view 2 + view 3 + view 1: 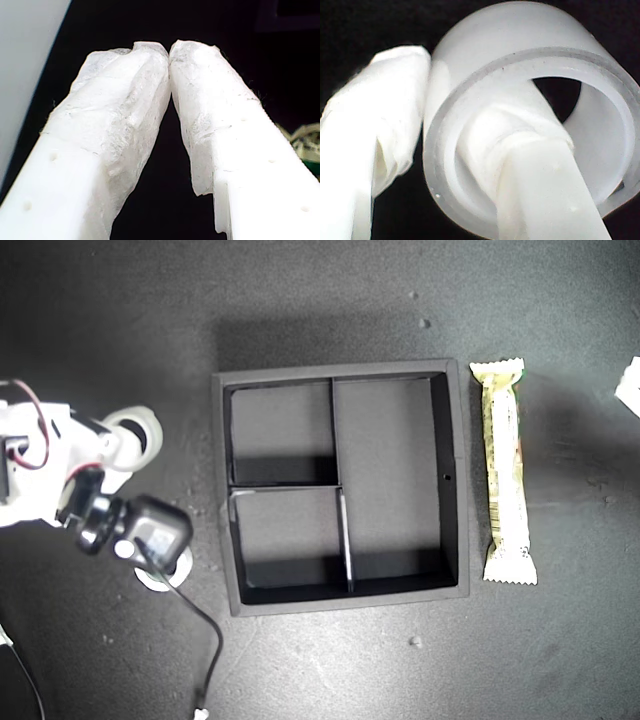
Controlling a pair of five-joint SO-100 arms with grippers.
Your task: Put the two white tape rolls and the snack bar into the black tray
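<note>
On dark matte tabletop; black tray | snack bar beside

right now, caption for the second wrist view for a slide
My second gripper pinching the wall of a white tape roll, one finger through its hole.

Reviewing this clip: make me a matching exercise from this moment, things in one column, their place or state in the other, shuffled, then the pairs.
Things:
1. snack bar
2. black tray
3. my first gripper
4. tape roll at my second gripper

Places or states:
A. one finger through its hole, one outside its wall
B. on the table at the exterior view's right, outside the tray
C. fingertips together, nothing between
D. all three compartments empty

Pairs: 1-B, 2-D, 3-C, 4-A
</note>
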